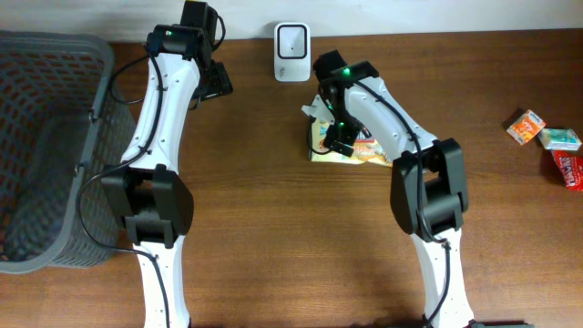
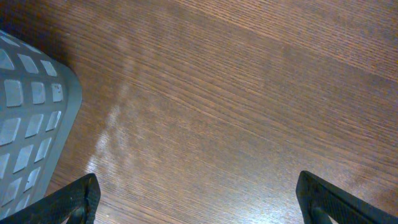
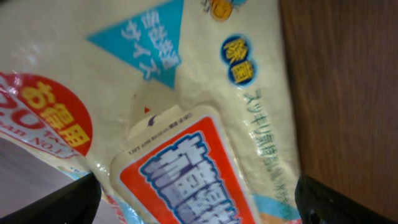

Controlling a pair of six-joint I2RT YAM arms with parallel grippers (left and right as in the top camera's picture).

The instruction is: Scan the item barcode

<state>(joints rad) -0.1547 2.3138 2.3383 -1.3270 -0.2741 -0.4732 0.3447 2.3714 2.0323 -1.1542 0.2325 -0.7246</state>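
Where the right gripper (image 3: 199, 211) is seen through its own wrist camera, its two dark fingertips (image 3: 345, 202) are set wide apart at the bottom corners of the view. Nothing is clamped between them. Below them, a pale yellow packet (image 3: 186, 93) fills most of the frame. It is printed with a blue triangle, a red roundel and an orange-red label with blue characters. One fingertip is seen over the packet and the other over the bare brown table (image 3: 348, 93). Whether either touches the packet cannot be told.

From overhead, the right gripper (image 1: 332, 128) is seen above the left end of the packet (image 1: 355, 148). The packet is laid flat on the table (image 1: 273, 228) near its middle. It is near, but apart from, a white scanner (image 1: 292, 52) that is stood at the far edge.

Through the left wrist camera, the left gripper (image 2: 199, 208) is shown with its fingertips (image 2: 68, 202) spread wide, with only wood grain between them. A corner of a grey mesh basket (image 2: 65, 87) is seen at the left of that view.

From overhead, the left gripper (image 1: 214, 82) is placed by the far edge, between the basket (image 1: 55, 38) and the scanner. Three small boxes are grouped at the right edge, well apart from the packet: an orange box (image 1: 526, 126), a white and green box (image 1: 559, 138) and a red box (image 1: 569, 169).
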